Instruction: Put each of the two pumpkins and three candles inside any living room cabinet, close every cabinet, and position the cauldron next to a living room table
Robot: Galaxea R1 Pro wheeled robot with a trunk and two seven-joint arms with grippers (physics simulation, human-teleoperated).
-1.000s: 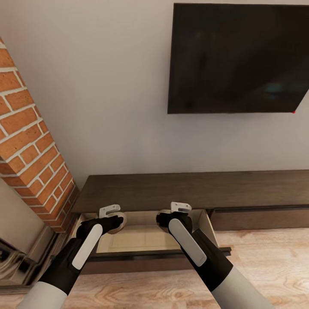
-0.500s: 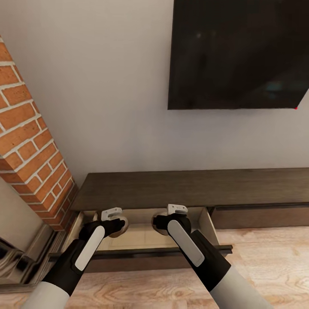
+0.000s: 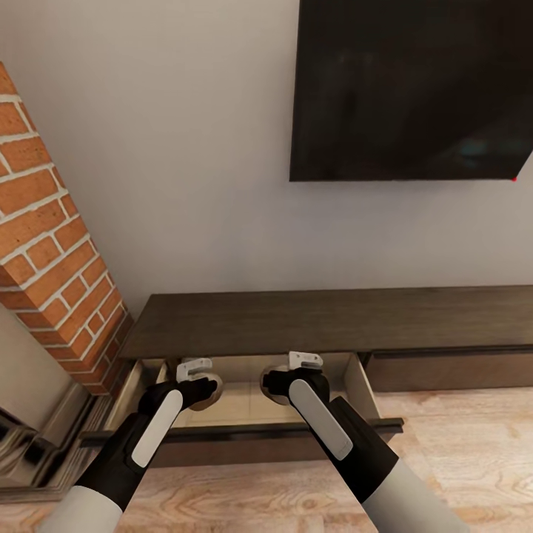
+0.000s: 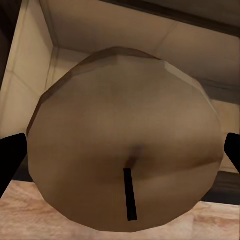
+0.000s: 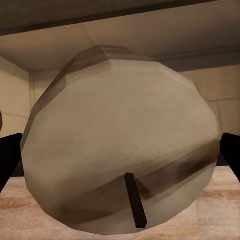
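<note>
A candle (image 4: 125, 150) is clamped in the left pincer (image 3: 198, 379) and another candle (image 5: 120, 155) in the right pincer (image 3: 290, 377), both held over the cabinet's (image 3: 326, 322) pulled-out drawer (image 3: 244, 403). Each is judged light, stiff and slightly slippery (a stubby wax cylinder), so it is best gripped across its round sides.

a: where are the candles?
b: one tan candle (image 4: 125, 145), wick visible, sits clamped between the left gripper's (image 3: 201, 386) fingers; another candle (image 5: 120, 150) likewise in the right gripper (image 3: 275, 385).
a: and the cabinet (image 3: 326, 326)?
b: its compartment (image 3: 244, 403) stands pulled out beneath them.

2 candles (image 4: 125, 150) (image 5: 120, 150), 1 per claw; 1 cabinet (image 3: 326, 322), 1 TV (image 3: 411, 89).
</note>
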